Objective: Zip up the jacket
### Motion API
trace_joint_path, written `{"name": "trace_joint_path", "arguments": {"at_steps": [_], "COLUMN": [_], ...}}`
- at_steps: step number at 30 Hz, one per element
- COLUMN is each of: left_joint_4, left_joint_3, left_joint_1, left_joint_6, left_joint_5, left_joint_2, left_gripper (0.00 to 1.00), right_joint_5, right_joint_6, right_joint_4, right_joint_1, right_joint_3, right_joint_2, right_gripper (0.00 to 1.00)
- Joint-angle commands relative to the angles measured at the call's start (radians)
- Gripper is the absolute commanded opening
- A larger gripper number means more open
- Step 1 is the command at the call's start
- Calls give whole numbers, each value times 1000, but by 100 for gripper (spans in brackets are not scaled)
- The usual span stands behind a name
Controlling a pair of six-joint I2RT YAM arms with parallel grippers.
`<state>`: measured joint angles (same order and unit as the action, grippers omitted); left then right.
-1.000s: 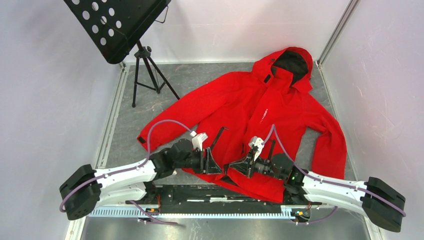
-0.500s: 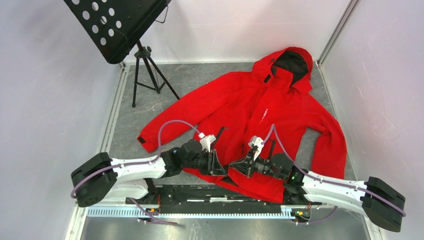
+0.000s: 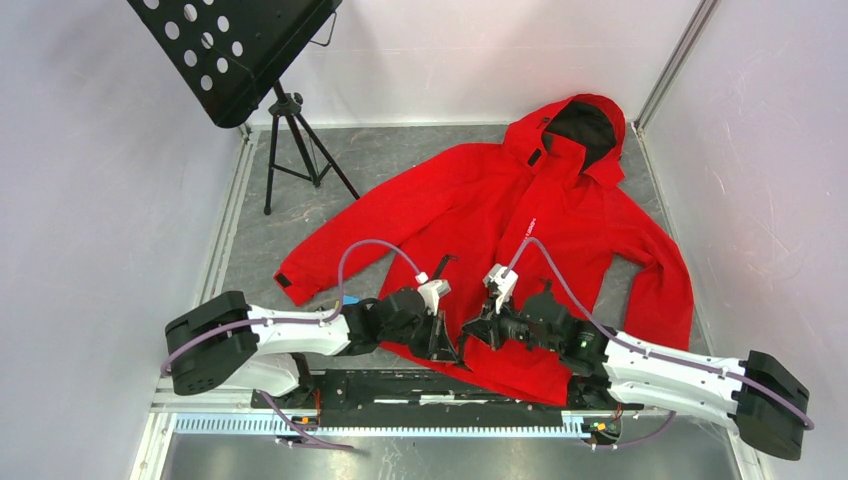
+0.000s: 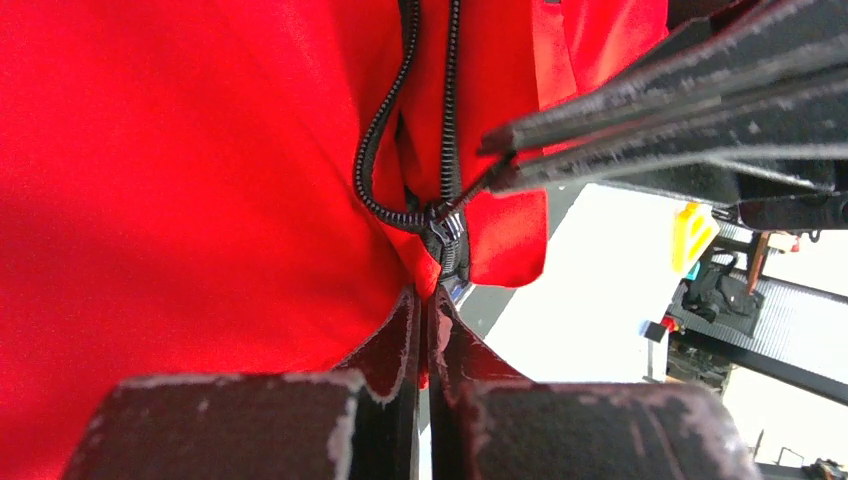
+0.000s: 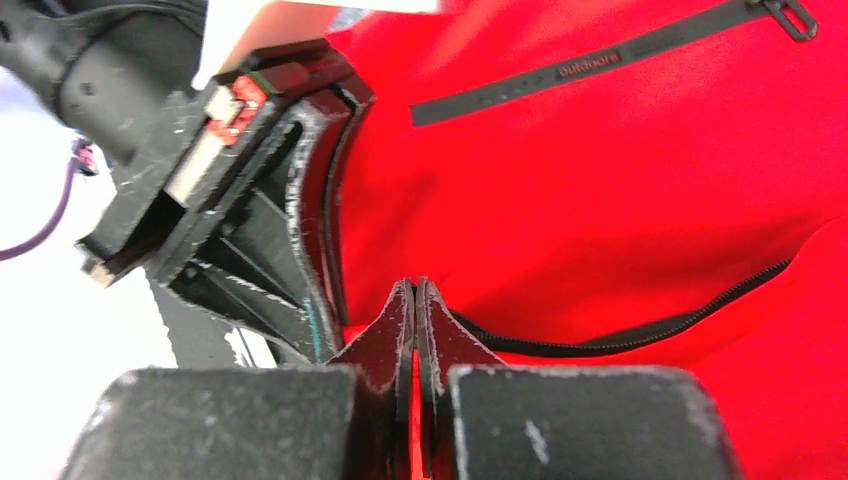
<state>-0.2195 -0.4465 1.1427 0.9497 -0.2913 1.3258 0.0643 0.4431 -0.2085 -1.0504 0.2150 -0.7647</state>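
The jacket (image 3: 520, 215) lies spread flat on the counter (image 3: 400, 160). It reaches away from both claws, with its bottom hem (image 4: 510, 250) right at their tips. It looks like light, thin, slippery cloth that will bunch up and slide. So you should hold it tight at the hem, just under the zip slider (image 4: 450, 232). Your left claw (image 4: 425, 310) is squeezed shut on that hem. Your right claw (image 5: 413, 300) is squeezed shut too, with its tips at the slider, but you cannot tell if it truly grips it.
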Motion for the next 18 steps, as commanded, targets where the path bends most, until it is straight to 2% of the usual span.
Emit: {"name": "trace_joint_path", "arguments": {"at_steps": [1, 5, 7, 12, 14, 15, 16, 17, 18], "left_joint_4": [97, 95, 97, 61, 84, 84, 82, 78, 66], "left_joint_3": [49, 88, 97, 103, 90, 90, 91, 97, 106], "left_joint_1": [40, 49, 50, 56, 56, 56, 55, 55, 56], "left_joint_6": [-94, -91, -90, -92, -100, -101, -103, -107, -111], "left_joint_5": [-49, -47, -49, -65, -56, -52, -45, -36, -21], "left_joint_2": [12, -10, -24, -79, -91, -95, -98, -101, -108], "left_gripper": [2, 2, 2, 2, 2, 2, 2, 2, 2], "right_joint_5": [-202, -266, -248, -77, 71, 153, 218, 296, 337], "right_joint_6": [-48, -97, -130, -182, -203, -200, -190, -171, -146], "right_joint_4": [35, 136, 164, 145, 118, 103, 104, 104, 102], "right_joint_1": [22, 56, 102, 111, 112, 113, 114, 114, 114], "right_joint_3": [93, 141, 159, 165, 158, 161, 172, 188, 198], "right_joint_2": [-50, -80, -77, -91, -95, -99, -109, -129, -157], "right_gripper": [0, 0, 0, 0, 0, 5, 21, 43, 56]}}
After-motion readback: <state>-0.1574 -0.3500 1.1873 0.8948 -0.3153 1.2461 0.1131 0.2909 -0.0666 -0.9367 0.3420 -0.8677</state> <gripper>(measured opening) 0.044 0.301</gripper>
